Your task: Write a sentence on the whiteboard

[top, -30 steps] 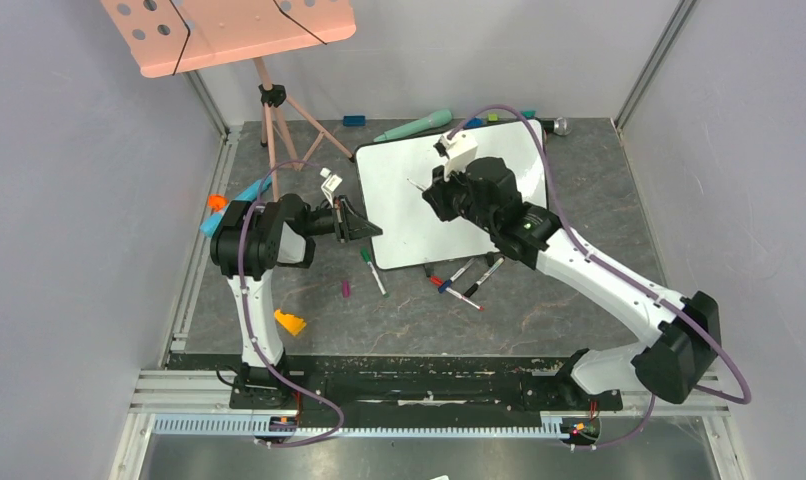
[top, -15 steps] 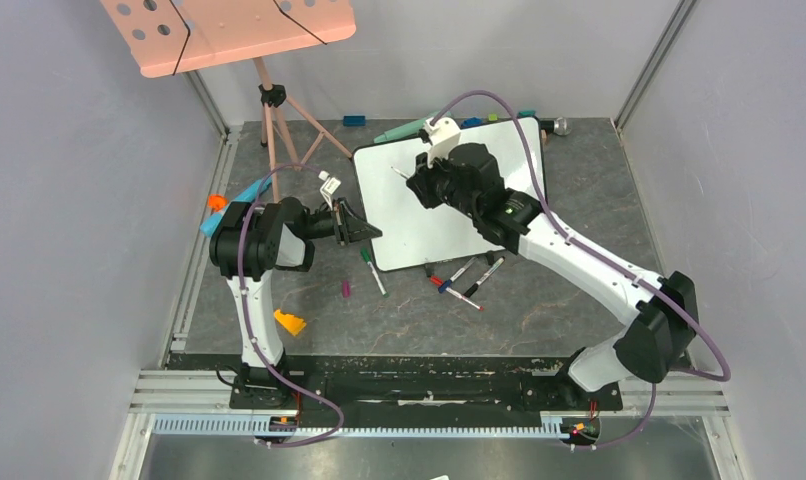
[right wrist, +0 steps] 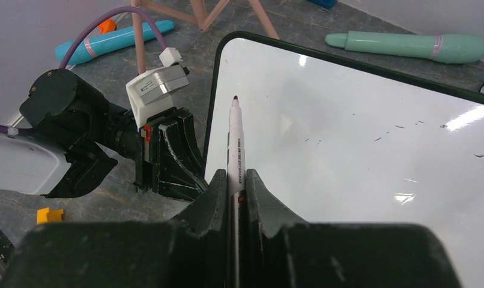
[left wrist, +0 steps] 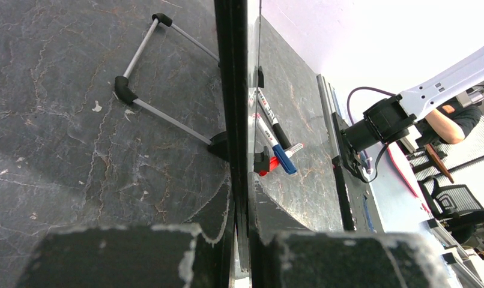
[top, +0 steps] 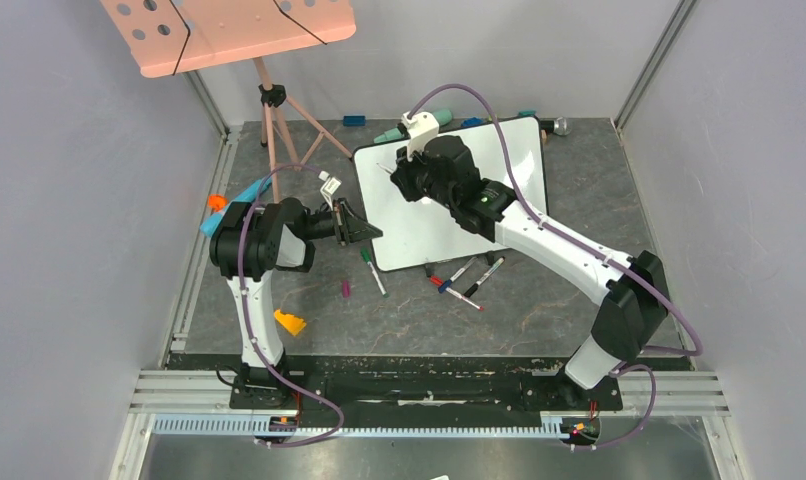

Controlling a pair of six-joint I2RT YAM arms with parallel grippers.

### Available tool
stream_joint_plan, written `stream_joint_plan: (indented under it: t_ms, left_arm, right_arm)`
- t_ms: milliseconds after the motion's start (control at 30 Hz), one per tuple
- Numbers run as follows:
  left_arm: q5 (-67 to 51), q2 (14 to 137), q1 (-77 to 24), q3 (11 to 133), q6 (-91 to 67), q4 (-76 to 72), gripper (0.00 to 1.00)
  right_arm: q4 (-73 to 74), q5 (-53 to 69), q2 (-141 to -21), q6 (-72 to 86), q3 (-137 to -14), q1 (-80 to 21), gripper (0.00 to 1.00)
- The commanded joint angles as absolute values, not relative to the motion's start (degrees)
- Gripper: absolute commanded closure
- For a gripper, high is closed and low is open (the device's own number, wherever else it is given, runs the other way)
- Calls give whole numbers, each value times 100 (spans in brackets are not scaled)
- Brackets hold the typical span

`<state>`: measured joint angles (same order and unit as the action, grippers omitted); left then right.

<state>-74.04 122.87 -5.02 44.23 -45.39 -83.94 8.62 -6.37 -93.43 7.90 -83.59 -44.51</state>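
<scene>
- Nearby, loose markers lie just off the near edge of the whiteboard, with a green-capped marker beside its near-left corner.
- A teal tube lies along the far edge of the worktop. A pink perforated board on a tripod stands at the far-left corner.
- The whiteboard sits mid-worktop toward the far edge, glossy white.
- The left end effector is clamped on the whiteboard's left edge.
- The right end effector pinches a marker, its tip over the board's far-left corner; contact unclear.
- The worktop is dark and marbled, and the walls are grey.

Pink perforated board on a tripod back left, teal tube along the back, loose markers and an orange wedge nearer the front.
</scene>
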Motion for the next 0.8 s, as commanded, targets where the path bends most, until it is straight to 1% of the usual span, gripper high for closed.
stream_joint_plan:
  t_ms: [0,333,367,433,467,633,767]
  left_arm:
    - [-7355,12136,-562,4427,-4313,-8921,98]
    - [-7400,11961,-580,4402,-4191,-8921,97]
    - [-7411,11968,-576,4416,-4204,-8921,95]
    - [-7576,12009,-576,4499,-4310,-8925,81]
    - [-7646,12030,-565,4555,-4369,-8921,78]
    - [-7660,11912,-493,4421,-4151,-8921,76]
    - [-7723,12000,-501,4476,-4288,-8921,68]
  right_arm:
    - [650,-788,-9295,862,-8671,-4489,100]
    - [798,-837,-9083,774,-8486,-4482,100]
    - [809,-837,-9066,762,-8473,-4487,100]
    - [818,-857,-9038,747,-8447,-4482,100]
    - [820,-858,-9027,743,-8431,-4483,100]
    - [817,-832,-9020,772,-8396,-4482,100]
    - [809,-806,-8979,788,-8355,-4482,100]
